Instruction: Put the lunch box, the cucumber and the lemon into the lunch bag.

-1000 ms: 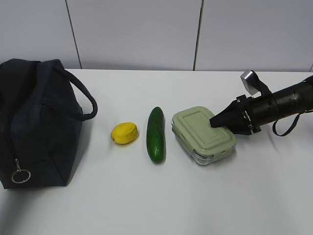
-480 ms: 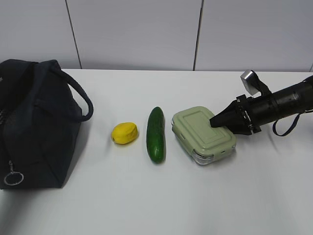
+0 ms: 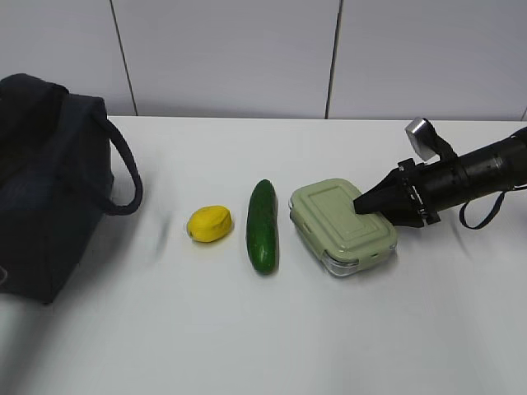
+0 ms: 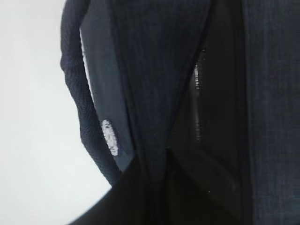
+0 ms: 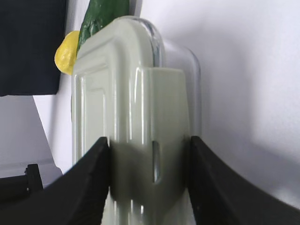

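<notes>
The navy lunch bag (image 3: 49, 189) stands at the far left, partly out of frame, one handle (image 3: 123, 177) hanging. The left wrist view is filled by its fabric (image 4: 159, 70), with a white logo (image 4: 108, 137). A fold runs into my left gripper (image 4: 154, 197), whose dark jaws merge with the cloth and seem pinched on it. The lemon (image 3: 209, 223), the cucumber (image 3: 263, 225) and the lunch box (image 3: 338, 222) lie in a row on the table. My right gripper (image 3: 366, 204) is shut on the box's right end, its fingers (image 5: 93, 183) on either side of the lid latch (image 5: 150, 140).
The white table (image 3: 263, 329) ends at a white panelled wall (image 3: 247, 58) behind. The right arm (image 3: 478, 173) reaches in from the right edge. The right wrist view also shows the lemon (image 5: 65, 54), the cucumber (image 5: 101, 14) and the bag (image 5: 30, 47).
The lunch bag has slid left and risen; its ring pull has left the frame. The right gripper, lunch box, cucumber and lemon have not moved.
</notes>
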Tool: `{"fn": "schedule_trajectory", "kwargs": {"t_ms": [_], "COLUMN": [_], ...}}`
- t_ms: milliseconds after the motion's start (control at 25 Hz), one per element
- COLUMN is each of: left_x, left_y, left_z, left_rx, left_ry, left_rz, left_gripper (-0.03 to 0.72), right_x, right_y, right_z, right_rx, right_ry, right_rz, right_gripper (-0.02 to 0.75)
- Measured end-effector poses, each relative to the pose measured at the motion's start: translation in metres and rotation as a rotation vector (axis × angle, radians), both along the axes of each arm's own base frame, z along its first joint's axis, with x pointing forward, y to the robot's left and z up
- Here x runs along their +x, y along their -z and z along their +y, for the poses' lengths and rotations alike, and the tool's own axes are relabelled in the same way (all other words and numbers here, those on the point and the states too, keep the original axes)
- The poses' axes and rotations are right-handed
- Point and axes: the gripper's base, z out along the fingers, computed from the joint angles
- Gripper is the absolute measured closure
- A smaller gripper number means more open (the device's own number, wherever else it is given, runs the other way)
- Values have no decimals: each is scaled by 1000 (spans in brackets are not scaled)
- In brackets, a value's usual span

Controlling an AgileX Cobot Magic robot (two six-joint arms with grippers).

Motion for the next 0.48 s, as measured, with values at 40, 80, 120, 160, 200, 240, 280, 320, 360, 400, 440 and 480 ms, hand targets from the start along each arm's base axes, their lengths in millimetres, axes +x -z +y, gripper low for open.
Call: {"fn": "schedule_trajectory", "kwargs": {"t_ms": [40, 80, 120, 160, 200, 240, 280, 320, 360, 400, 440, 480], "left_x": [1, 2, 3, 4, 4, 4, 4, 4, 4, 3, 3, 3], "left_y": [-4, -8, -11, -14, -16, -17, -18, -18, -19, -19, -19, -18], "left_z": [-2, -3, -5, -8, -11, -14, -16, -19, -21, -23, -24, -26], "left_rx": [0, 4, 6, 12, 20, 30, 34, 39, 42, 44, 46, 49], "left_ry": [5, 11, 17, 28, 41, 53, 60, 70, 77, 84, 88, 95], "left_rz": [-13, -24, -32, -38, -42, -44, -45, -46, -45, -44, -42, -41], "left_gripper": [680, 680, 680, 680, 680, 680, 680, 681, 681, 681, 681, 681], "right_x": [0, 0, 0, 0, 0, 0, 0, 0, 0, 1, 1, 1], "right_y": [0, 0, 0, 0, 0, 0, 0, -1, -2, -2, -4, -5], "right_z": [0, 0, 0, 0, 0, 0, 0, 0, 0, 0, 0, -1], "right_rx": [0, 0, 0, 1, 1, 1, 3, 1, 1, -2, -6, -8], "right_ry": [0, 1, 2, 3, 4, 5, 7, 9, 10, 13, 19, 23], "right_rz": [1, 2, 3, 5, 7, 8, 9, 9, 8, 5, 3, 3], "right_gripper": [365, 365, 366, 366, 366, 366, 367, 367, 367, 367, 368, 368]}}
